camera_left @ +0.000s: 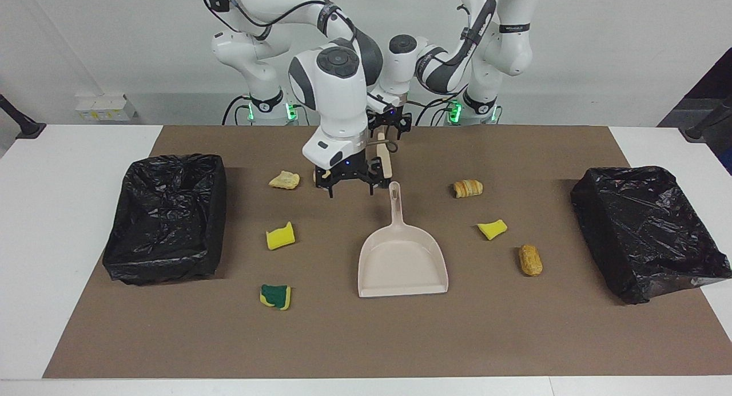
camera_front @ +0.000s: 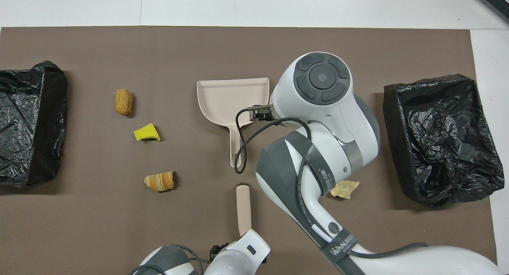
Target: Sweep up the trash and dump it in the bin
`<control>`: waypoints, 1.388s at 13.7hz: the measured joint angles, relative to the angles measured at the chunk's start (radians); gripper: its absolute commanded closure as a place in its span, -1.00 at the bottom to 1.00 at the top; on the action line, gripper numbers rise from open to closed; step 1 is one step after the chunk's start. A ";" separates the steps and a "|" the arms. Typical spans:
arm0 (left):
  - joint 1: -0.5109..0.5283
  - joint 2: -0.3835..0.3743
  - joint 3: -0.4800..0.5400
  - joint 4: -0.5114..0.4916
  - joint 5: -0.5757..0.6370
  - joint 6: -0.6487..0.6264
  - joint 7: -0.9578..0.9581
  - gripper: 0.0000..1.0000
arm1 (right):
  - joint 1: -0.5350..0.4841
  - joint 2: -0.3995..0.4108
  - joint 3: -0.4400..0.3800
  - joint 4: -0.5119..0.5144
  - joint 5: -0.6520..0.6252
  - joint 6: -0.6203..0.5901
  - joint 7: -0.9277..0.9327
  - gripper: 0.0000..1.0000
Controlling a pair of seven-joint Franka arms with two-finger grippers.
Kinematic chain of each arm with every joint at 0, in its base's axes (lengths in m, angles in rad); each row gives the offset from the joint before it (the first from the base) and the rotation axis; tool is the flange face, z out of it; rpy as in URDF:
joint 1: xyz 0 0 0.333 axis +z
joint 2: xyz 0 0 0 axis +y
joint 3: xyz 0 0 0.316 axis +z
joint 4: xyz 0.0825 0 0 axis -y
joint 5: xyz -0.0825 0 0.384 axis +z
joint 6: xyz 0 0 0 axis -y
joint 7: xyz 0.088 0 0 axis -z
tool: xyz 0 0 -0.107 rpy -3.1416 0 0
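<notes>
The left gripper is at the brush handle, seemingly closing on it; the right gripper hangs spread just beside the dustpan handle; trash lies scattered around the dustpan

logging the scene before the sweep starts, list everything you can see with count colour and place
bins: two, black-lined, one at each end of the mat
dustpan: one, beige, mid-mat
brush: one, beige, nearer the robots than the dustpan
sponge pieces: three, two yellow, one green-and-yellow, scattered on the mat
bread-like lumps: three showing, tan to golden, scattered
mat: one, brown, on white table
right claw: open, over the mat beside the dustpan's handle
left claw: at the brush's handle
</notes>
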 measured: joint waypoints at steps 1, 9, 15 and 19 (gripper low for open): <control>-0.009 0.000 0.000 0.000 0.000 0.000 -0.018 0.26 | 0.012 0.029 0.000 0.024 0.000 0.010 0.012 -1.00; -0.013 -0.001 0.003 0.000 0.000 -0.024 -0.039 0.28 | 0.129 0.208 0.000 0.066 -0.003 0.149 0.079 -1.00; -0.013 -0.013 0.009 0.004 0.000 -0.057 -0.056 0.22 | 0.161 0.212 0.000 -0.032 -0.003 0.180 0.118 -0.24; -0.013 -0.021 0.009 0.004 0.000 -0.061 -0.074 0.72 | 0.170 0.198 -0.004 -0.033 -0.005 0.177 0.152 0.52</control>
